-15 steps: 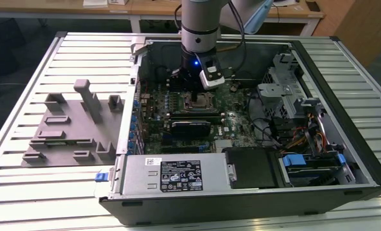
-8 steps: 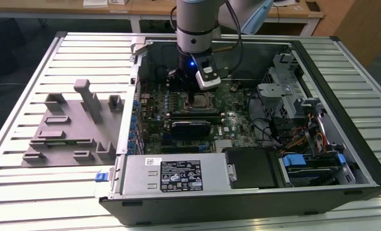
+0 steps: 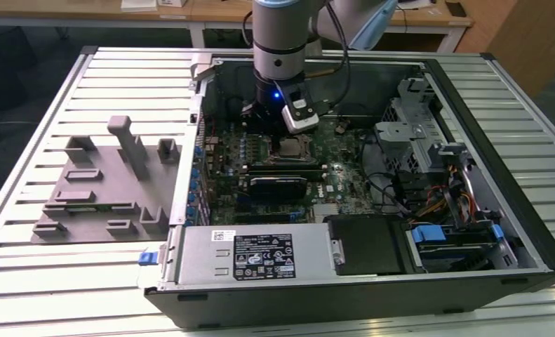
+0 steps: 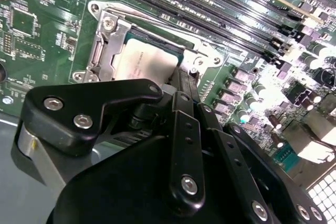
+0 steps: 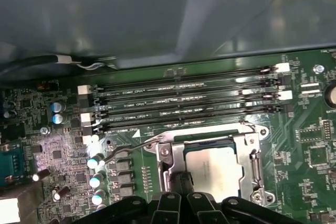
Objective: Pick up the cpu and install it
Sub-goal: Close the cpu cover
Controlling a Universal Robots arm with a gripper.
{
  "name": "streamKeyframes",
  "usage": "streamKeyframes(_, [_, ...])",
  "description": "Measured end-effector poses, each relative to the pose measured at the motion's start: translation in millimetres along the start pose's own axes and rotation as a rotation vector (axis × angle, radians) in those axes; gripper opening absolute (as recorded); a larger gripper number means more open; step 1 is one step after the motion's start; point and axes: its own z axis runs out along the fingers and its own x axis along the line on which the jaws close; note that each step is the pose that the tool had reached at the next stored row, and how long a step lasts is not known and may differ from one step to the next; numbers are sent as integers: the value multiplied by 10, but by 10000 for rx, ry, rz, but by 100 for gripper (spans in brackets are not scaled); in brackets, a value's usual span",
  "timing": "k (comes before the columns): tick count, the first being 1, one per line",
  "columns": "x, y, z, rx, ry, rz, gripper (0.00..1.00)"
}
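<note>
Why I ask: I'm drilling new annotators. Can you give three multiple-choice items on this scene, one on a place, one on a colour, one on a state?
1. Where is the cpu?
A) on the table beside the case
B) in the socket on the motherboard
C) on the power supply
2. What colour is the motherboard?
A) green
B) blue
C) red
3. How is the computer case?
A) upright, closed
B) upright, open
C) lying on its side, open

Answers: 1 B, its silvery top lies inside the socket's metal frame. 2 A, the board is green in both wrist views. 3 C, the exterior view looks down into its open side.
</note>
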Motion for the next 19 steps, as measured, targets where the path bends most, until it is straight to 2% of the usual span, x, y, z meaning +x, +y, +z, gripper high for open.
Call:
streamKeyframes(8, [10,-2,36,1,1,-50,11])
streamKeyframes(19, [10,-3,48,4,3,-51,11])
